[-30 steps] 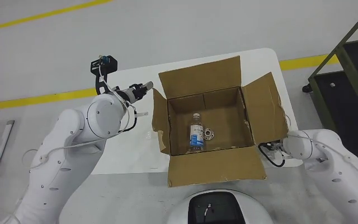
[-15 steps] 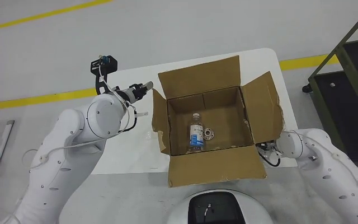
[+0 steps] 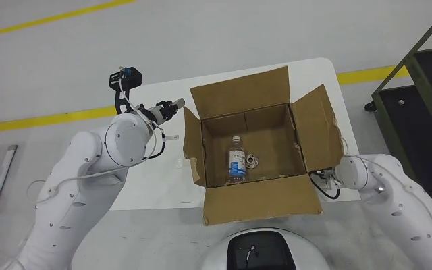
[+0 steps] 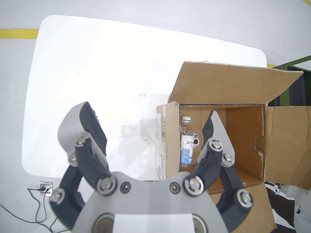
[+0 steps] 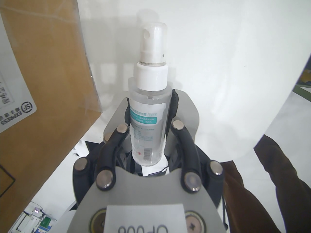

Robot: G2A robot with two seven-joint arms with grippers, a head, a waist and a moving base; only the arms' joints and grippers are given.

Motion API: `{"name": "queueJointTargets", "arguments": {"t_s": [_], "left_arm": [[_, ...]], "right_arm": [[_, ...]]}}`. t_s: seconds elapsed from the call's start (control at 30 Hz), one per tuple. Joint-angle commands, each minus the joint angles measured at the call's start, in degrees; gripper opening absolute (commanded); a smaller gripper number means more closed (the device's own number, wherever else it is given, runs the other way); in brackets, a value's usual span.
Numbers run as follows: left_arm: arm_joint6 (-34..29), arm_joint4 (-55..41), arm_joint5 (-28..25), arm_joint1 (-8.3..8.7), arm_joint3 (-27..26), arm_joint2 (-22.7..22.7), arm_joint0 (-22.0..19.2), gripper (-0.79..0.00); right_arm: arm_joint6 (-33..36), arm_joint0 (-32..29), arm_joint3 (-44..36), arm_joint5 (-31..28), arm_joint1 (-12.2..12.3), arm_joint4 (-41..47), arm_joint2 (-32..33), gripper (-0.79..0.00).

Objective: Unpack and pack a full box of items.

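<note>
If the right jaws drop the spray bottle (image 5: 148, 112) they hold, maybe above the bench (image 5: 218, 49), it tips against the box (image 5: 48, 73); left jaws are wide.

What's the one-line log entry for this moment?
right gripper: shut on spray bottle, beside box | left gripper: open, empty | box: water bottle inside

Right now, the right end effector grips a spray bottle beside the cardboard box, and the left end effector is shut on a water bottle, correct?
No. The left wrist view shows the left end effector open and empty; the water bottle lies inside the cardboard box. The right end effector does grip the spray bottle beside it.
</note>
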Motion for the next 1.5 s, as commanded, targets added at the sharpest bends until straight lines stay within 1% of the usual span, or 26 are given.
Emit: {"name": "queueJointTargets", "arguments": {"t_s": [0.0, 0.13, 0.23, 0.37, 0.43, 0.53, 0.6, 0.73, 0.87, 0.93, 1.03, 1.1, 1.23, 1.3, 1.47], "left_arm": [[0.00, 0.00, 0.00, 0.00, 0.00, 0.00, 0.00, 0.000], [0.00, 0.00, 0.00, 0.00, 0.00, 0.00, 0.00, 0.000], [0.00, 0.00, 0.00, 0.00, 0.00, 0.00, 0.00, 0.000], [0.00, 0.00, 0.00, 0.00, 0.00, 0.00, 0.00, 0.000], [0.00, 0.00, 0.00, 0.00, 0.00, 0.00, 0.00, 0.000], [0.00, 0.00, 0.00, 0.00, 0.00, 0.00, 0.00, 0.000], [0.00, 0.00, 0.00, 0.00, 0.00, 0.00, 0.00, 0.000], [0.00, 0.00, 0.00, 0.00, 0.00, 0.00, 0.00, 0.000], [0.00, 0.00, 0.00, 0.00, 0.00, 0.00, 0.00, 0.000], [0.00, 0.00, 0.00, 0.00, 0.00, 0.00, 0.00, 0.000], [0.00, 0.00, 0.00, 0.00, 0.00, 0.00, 0.00, 0.000], [0.00, 0.00, 0.00, 0.00, 0.00, 0.00, 0.00, 0.000], [0.00, 0.00, 0.00, 0.00, 0.00, 0.00, 0.00, 0.000], [0.00, 0.00, 0.00, 0.00, 0.00, 0.00, 0.00, 0.000], [0.00, 0.00, 0.00, 0.00, 0.00, 0.00, 0.00, 0.000]], "right_arm": [[-0.10, -0.62, -0.75, 1.03, 0.18, 0.37, 2.14, -0.785], [-1.26, -2.74, -3.13, 3.02, 0.54, 4.83, 8.95, -0.785], [-3.03, -4.78, -4.95, 4.05, 0.91, 9.00, 16.28, -0.785], [-6.38, -6.87, -5.85, 3.74, 1.03, 21.01, 28.49, -0.785], [-7.19, -7.55, -5.68, 1.60, 1.06, 27.71, 34.01, -0.785], [-7.47, -7.22, -3.37, -3.40, 0.98, 39.72, 39.89, -0.785], [-8.01, -6.62, -1.49, -7.11, 0.98, 45.82, 42.07, -0.785], [-9.53, -4.56, 1.86, -11.06, 1.01, 55.84, 43.93, -0.785], [-8.60, -2.47, 3.52, -13.75, 0.76, 69.22, 43.16, -0.785], [-7.55, -1.28, 3.55, -15.06, 0.72, 73.72, 41.42, -0.785], [-5.76, 1.14, 3.68, -15.33, 0.81, 77.32, 37.25, -0.785], [-5.06, 2.93, 2.48, -15.23, 0.89, 77.25, 33.49, -0.785], [-6.13, 5.77, 0.72, -13.88, 0.93, 73.62, 25.06, -0.785], [-6.81, 7.39, -0.16, -12.93, 0.94, 69.78, 20.34, -0.785], [-8.95, 11.35, -1.37, -10.68, 1.11, 55.20, 9.77, -0.785]]}}
